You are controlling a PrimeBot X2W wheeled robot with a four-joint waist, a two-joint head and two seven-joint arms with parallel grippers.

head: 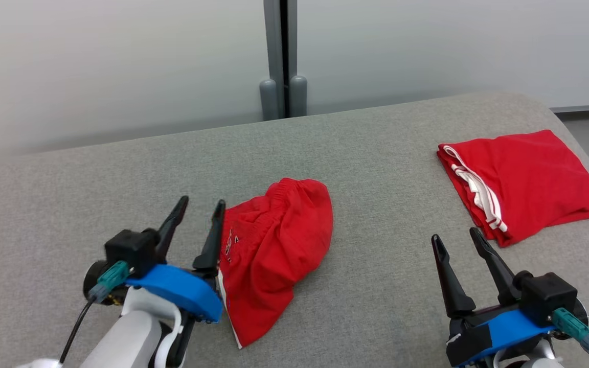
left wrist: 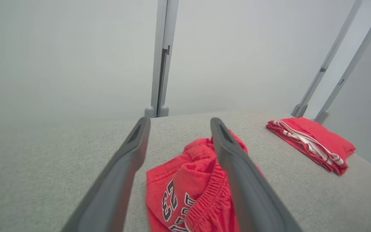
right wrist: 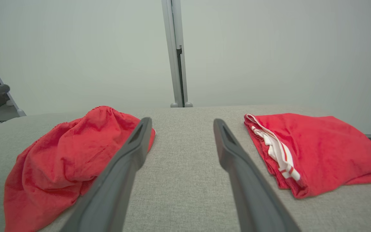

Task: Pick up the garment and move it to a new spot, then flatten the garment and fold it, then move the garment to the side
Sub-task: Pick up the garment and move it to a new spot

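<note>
Garment (head: 274,245) crumpled, left pincer (head: 200,204) spread at its left edge

Grey fabric surface (head: 376,168); grey post (head: 280,56) behind, pale wall (head: 95,61).

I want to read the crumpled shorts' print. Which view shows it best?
Left wrist view: the number print on the crumpled shorts faces the camera, close up. Head view shows it small, beside the left gripper; right wrist view shows plain red cloth.
</note>
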